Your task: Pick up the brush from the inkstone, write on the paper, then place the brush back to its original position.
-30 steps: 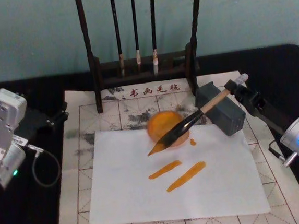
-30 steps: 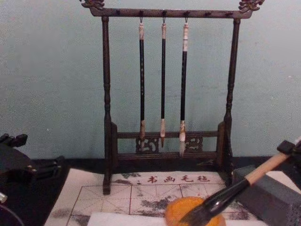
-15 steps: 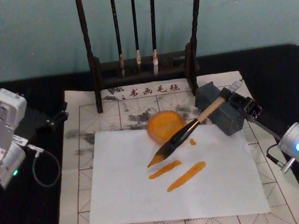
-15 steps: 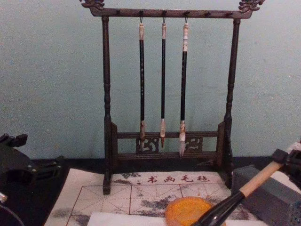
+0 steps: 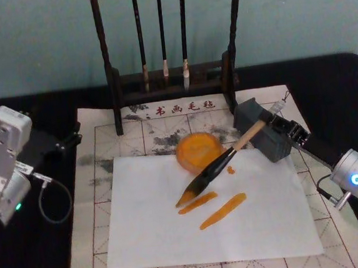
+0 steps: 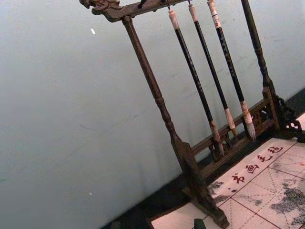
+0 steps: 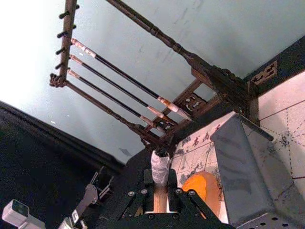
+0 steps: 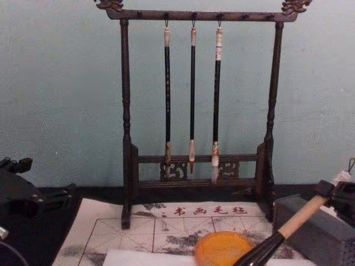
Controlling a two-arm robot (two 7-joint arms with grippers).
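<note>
My right gripper [image 5: 281, 124] is shut on the top of the brush's tan handle [image 7: 159, 195], just over the grey inkstone [image 5: 264, 136]. The brush [image 5: 222, 163] slants down and to the left, and its dark bristles touch the white paper [image 5: 156, 230] at the left end of the upper orange stroke [image 5: 197, 202]. A second orange stroke [image 5: 222, 210] lies below it. In the chest view the brush [image 8: 288, 224] rises to the gripper [image 8: 337, 195] at the right edge. My left gripper [image 5: 54, 145] is parked at the left, off the mat.
An orange round dish [image 5: 199, 150] sits at the paper's far edge beside the inkstone. A dark wooden rack [image 5: 173, 78] with three thin hanging brushes [image 8: 192, 100] stands at the back. The gridded cream mat [image 5: 98, 147] lies under everything on the black table.
The right gripper has lowered and come slightly forward. The brush tip moved from above the dish's edge down onto the paper at the upper stroke. The left arm stayed still.
</note>
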